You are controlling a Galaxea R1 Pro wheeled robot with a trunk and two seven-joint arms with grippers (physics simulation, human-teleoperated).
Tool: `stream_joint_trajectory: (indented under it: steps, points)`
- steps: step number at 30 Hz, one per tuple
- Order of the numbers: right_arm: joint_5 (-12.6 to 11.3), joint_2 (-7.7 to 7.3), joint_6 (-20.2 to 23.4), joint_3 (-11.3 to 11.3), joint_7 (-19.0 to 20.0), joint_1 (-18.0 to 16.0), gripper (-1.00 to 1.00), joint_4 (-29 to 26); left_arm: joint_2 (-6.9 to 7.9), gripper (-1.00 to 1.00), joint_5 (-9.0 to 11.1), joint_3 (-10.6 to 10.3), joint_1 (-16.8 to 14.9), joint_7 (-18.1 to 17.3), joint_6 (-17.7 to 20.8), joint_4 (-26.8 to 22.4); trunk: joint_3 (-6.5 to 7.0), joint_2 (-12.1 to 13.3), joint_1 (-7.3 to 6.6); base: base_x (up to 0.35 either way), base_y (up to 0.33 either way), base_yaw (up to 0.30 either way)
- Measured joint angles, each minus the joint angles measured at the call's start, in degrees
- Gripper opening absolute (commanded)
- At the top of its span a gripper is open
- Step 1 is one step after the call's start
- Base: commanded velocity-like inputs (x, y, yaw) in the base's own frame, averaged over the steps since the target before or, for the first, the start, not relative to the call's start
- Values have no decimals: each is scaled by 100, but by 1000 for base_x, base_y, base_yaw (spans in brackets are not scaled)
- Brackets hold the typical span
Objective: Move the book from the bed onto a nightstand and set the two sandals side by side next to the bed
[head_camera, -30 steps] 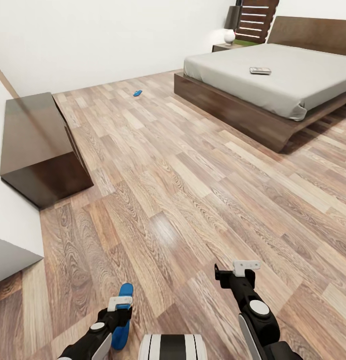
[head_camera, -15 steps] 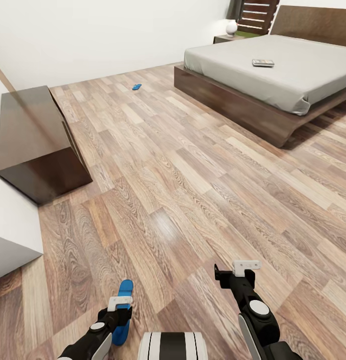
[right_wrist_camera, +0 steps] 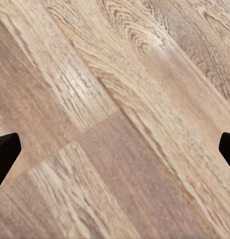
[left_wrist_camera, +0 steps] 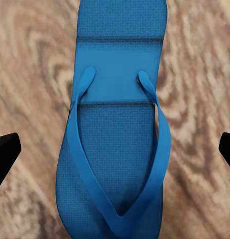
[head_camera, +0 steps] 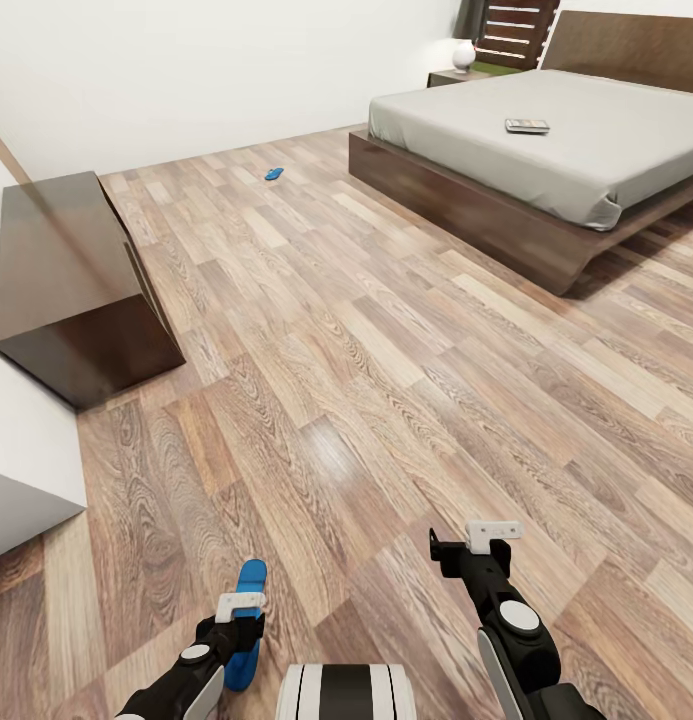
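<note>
Both grippers hang low over the wood-plank floor (head_camera: 386, 350) at the near edge of the head view. On the left, the black left gripper (head_camera: 241, 607) with its white bracket hovers above a flat bright-blue sandal (head_camera: 248, 622) that lies on the boards; the left wrist view has the same sandal (left_wrist_camera: 115, 129) strap-side up between the two dark fingertips (left_wrist_camera: 5, 152), which stand wide apart at the frame edges and do not touch it. To the right, the black right gripper (head_camera: 476, 540) is also spread wide, its fingertips (right_wrist_camera: 4, 149) over bare planks with nothing between them.

Far across the room a second small bright-blue sandal (head_camera: 274, 174) lies on the floor, well apart from the first and near the foot corner of the large low bed (head_camera: 546, 150) with its dark-brown frame and light-grey mattress. A small thin book (head_camera: 527, 126) rests flat on the mattress. Beyond the bed's far corner stands a dark-brown wooden nightstand (head_camera: 448, 76) carrying a white rounded lamp (head_camera: 464, 54). Against the white wall sits a long dark-brown cabinet (head_camera: 71, 285).
</note>
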Motion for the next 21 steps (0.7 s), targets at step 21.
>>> stream_joint_trajectory:
  steps: [21]
  points:
    - [0,0,0,0,0,1,100,0,0,100,0,4,0,-5,4,1,0,0,0,-10,0,0]
